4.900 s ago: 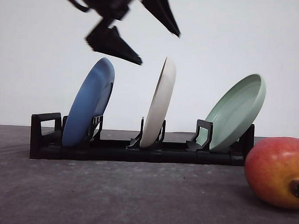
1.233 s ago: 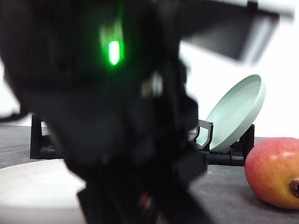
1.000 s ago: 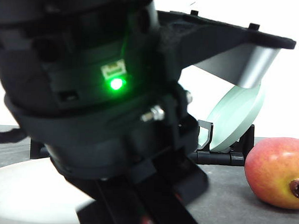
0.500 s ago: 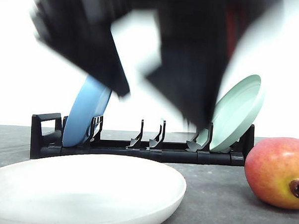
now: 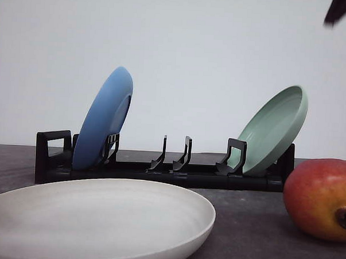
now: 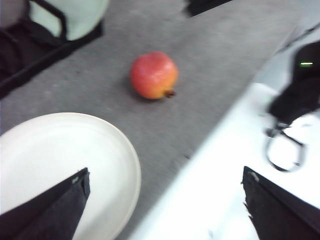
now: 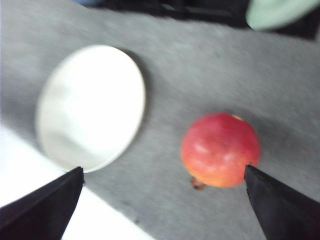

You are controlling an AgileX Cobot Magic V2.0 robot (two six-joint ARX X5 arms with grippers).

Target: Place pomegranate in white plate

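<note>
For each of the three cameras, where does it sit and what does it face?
Front view: low at table level, facing the rack, white plate and pomegranate.
Left wrist view: above the table, looking down past the open left gripper at plate and fruit.
Right wrist view: looking down past the open right gripper, nearer the pomegranate.
All three share the plate and the pomegranate.
</note>
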